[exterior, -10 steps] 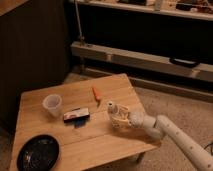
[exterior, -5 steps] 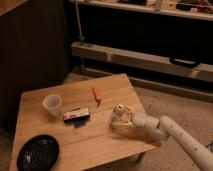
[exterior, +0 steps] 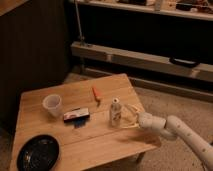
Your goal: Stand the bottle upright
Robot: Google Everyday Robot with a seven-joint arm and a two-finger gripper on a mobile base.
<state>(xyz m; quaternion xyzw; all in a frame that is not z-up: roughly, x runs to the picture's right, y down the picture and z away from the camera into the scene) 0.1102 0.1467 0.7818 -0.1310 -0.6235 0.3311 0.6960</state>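
Observation:
The bottle [exterior: 115,112] is small and pale with a whitish cap and a light label. It stands upright on the wooden table [exterior: 100,142], near the right edge. My gripper [exterior: 129,117] is just to the right of the bottle above the table. Its fingers are spread open and hold nothing. One fingertip [exterior: 126,107] is close to the bottle's side. My white arm [exterior: 175,129] reaches in from the lower right.
A translucent plastic cup [exterior: 52,105] stands at the left of the table. A dark flat packet [exterior: 76,115] lies in the middle, a small orange object [exterior: 96,94] behind it, and a black round plate [exterior: 37,152] at the front left corner. Shelving runs behind the table.
The gripper was open at the bottle earlier. It has now drawn back slightly to the right, and the bottle stands on its own.

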